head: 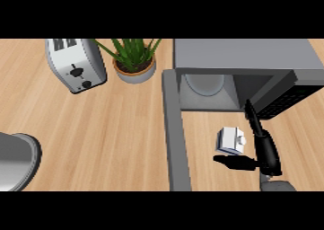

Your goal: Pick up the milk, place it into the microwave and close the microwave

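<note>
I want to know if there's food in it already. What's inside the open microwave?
Inside the microwave only the round turntable plate shows, with nothing on it. The roof hides the back of the inside. The milk is out on the counter by the robot hand.

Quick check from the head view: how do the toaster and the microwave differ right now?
The toaster stands at the counter's far left beside the potted plant; the microwave stands at the far right. The toaster is smaller and rounded, the microwave larger and boxy. The microwave's door hangs open, showing its cavity. Both are grey.
</note>
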Tool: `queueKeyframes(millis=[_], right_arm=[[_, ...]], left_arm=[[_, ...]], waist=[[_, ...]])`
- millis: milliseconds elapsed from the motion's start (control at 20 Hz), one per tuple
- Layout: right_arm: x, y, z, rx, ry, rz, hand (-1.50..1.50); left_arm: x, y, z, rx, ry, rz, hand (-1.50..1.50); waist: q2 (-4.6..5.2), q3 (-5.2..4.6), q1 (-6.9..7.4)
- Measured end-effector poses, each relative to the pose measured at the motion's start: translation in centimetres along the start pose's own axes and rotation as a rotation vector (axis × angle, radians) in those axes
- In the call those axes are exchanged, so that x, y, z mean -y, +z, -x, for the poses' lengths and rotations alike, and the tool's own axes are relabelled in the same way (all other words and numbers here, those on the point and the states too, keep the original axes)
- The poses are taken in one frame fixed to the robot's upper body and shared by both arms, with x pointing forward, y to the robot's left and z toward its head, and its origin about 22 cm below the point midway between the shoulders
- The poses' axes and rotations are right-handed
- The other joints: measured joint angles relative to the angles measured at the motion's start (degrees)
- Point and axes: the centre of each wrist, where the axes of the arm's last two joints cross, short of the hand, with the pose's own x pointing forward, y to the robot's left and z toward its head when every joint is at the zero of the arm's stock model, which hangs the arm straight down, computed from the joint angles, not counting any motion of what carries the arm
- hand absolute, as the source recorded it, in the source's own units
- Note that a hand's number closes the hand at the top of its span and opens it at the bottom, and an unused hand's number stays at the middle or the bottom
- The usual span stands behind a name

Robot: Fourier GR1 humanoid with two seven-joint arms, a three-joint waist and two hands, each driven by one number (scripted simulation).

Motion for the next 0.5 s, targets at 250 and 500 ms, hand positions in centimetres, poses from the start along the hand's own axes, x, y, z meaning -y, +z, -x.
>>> queueKeyframes(millis=[250, 500], right_arm=[[-0.4, 0.8, 2.2, -0.023, -0.013, -0.042, -1.50], [-1.4, 1.5, 4.5, -0.047, 0.003, -0.060, 1.50]], left_arm=[[0.4, 0.7, -0.4, -0.001, 0.012, -0.011, -1.50], [-0.6, 0.5, -0.3, 0.008, 0.011, -0.005, -1.50]], waist=[[-0.02, 0.00, 0.10], [0.05, -0.01, -0.06]])
